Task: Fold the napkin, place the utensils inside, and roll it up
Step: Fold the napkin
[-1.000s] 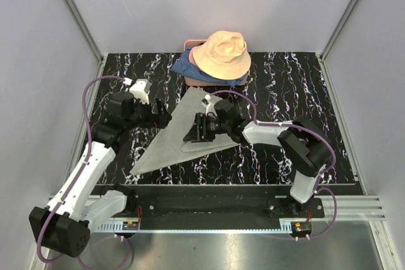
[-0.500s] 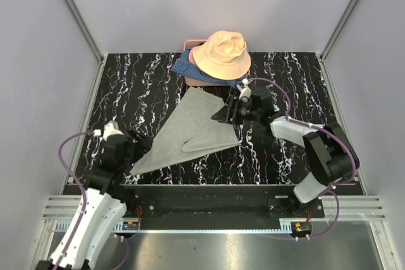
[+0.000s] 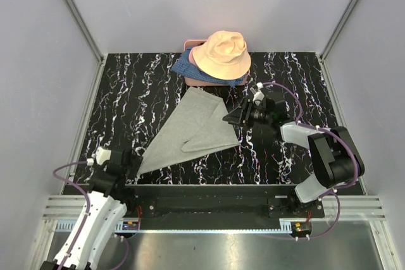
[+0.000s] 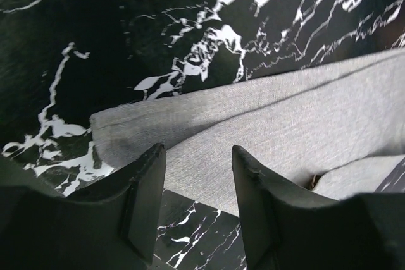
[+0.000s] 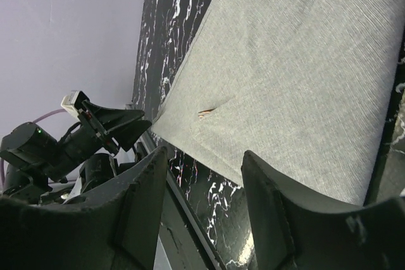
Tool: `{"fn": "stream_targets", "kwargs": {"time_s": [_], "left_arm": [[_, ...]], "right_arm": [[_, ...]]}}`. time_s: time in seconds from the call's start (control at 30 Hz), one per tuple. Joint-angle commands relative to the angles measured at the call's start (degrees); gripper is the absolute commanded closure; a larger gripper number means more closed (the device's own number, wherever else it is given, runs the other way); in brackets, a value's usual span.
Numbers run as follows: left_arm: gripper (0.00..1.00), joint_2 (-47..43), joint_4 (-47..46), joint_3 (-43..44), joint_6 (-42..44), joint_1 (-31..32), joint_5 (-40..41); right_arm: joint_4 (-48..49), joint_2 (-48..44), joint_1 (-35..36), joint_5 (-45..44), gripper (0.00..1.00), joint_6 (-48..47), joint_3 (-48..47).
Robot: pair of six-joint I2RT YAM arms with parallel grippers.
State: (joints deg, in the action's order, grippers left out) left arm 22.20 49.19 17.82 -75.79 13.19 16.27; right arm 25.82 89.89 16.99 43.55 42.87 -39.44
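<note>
The light-grey napkin (image 3: 190, 132) lies folded into a long triangle on the black marble table (image 3: 297, 80). Its narrow tip points to the front left. The utensils are hidden inside the fold, except for a small copper tip (image 5: 207, 113) peeking out at the fold's edge (image 4: 312, 181). My left gripper (image 3: 131, 162) sits low at the napkin's front-left tip (image 4: 198, 153), open, its fingers straddling the cloth's edge without gripping it. Over the napkin's right edge my right gripper (image 3: 235, 117) hovers open (image 5: 205, 156), nothing between its fingers.
A peach bucket hat (image 3: 221, 54) rests on blue patterned fabric (image 3: 182, 66) at the back centre, just beyond the napkin's top corner. Grey walls enclose the table on three sides. The left gripper (image 5: 107, 124) shows in the right wrist view.
The left arm drew back from the napkin's upper left side to its front-left tip, jaws narrowing. The right gripper slid right, off the cloth's middle to its right edge.
</note>
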Motion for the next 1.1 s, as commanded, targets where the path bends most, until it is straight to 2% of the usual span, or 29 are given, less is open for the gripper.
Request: {"fn": "stream_targets", "kwargs": {"time_s": [0.0,0.1,0.27,0.47,0.7,1.07], "left_arm": [[0.52,-3.0,5.5,0.2,-8.8,-0.3,4.6],[0.55,-3.5,5.6,-0.1,-9.3,-0.3,4.2],[0.61,0.8,6.0,1.5,-8.8,-0.3,2.0],[0.62,5.9,6.3,3.0,-8.8,-0.3,0.9],[0.6,7.6,8.7,5.1,-9.6,-0.3,0.1],[0.51,8.0,14.0,9.1,-9.8,-0.3,0.7]], "right_arm": [[4.5,-2.3,-1.4,2.9,0.41,1.2,1.6],[5.9,-1.6,-1.9,3.3,0.41,2.3,1.9],[8.1,0.5,-2.1,4.3,0.41,3.5,1.7],[11.7,3.5,-2.4,5.8,0.42,6.7,1.8],[15.2,5.8,-2.5,6.9,0.42,8.9,2.4],[19.1,9.4,-2.8,9.0,0.43,11.1,2.0]]}}
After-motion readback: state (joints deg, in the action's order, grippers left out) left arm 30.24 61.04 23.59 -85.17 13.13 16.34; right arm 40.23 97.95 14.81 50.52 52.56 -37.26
